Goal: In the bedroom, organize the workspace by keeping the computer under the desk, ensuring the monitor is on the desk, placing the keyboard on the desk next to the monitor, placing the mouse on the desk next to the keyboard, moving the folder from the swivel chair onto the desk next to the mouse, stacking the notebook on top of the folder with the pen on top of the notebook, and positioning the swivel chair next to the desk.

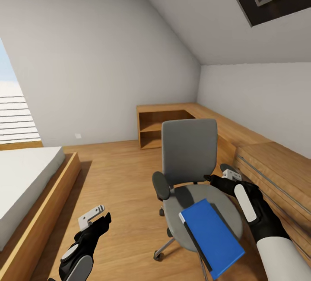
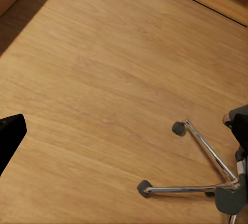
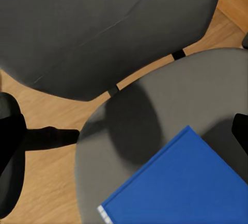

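Right gripper, jaws seemingly spread, hovers above the chair; the folder overhangs the seat beneath and could slide off if nudged.

Grey swivel chair – black armrests; plain blue folder; light-wood floor
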Controlling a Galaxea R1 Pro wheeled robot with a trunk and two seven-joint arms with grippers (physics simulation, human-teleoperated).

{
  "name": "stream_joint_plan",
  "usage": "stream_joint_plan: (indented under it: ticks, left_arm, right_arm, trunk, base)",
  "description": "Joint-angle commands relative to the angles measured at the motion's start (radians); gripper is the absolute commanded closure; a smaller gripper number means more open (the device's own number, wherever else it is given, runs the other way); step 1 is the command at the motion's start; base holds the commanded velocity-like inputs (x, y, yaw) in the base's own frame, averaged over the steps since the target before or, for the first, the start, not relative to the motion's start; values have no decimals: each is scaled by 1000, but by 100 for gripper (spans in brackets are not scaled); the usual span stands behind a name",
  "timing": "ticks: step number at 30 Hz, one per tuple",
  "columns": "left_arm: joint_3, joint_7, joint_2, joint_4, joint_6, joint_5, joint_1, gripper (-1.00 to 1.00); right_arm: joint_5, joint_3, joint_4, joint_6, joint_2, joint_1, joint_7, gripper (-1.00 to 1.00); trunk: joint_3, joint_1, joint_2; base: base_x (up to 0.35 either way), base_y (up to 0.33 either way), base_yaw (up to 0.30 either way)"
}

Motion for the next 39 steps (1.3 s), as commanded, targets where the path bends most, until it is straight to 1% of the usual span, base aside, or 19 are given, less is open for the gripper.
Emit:
stream_joint_plan:
  ticks: [1,6,39]
  left_arm:
    - [-2,7,1,-1,4,3,-1,-100]
    - [-2,7,1,-1,3,3,-1,-100]
    - [-2,6,2,-1,2,4,-1,-100]
  right_arm:
    - [-8,-1,-1,4,0,-1,-4,-100]
    - [-10,-3,-1,3,-1,-1,-5,-100]
    - [-11,-3,-2,0,-2,7,-5,-100]
  trunk:
    - [-1,0,-1]
    - [1,0,-1]
    - [37,0,-1]
  base:
    - [0,0,0]
    - [-57,50,-81]
    - [-262,213,-236]
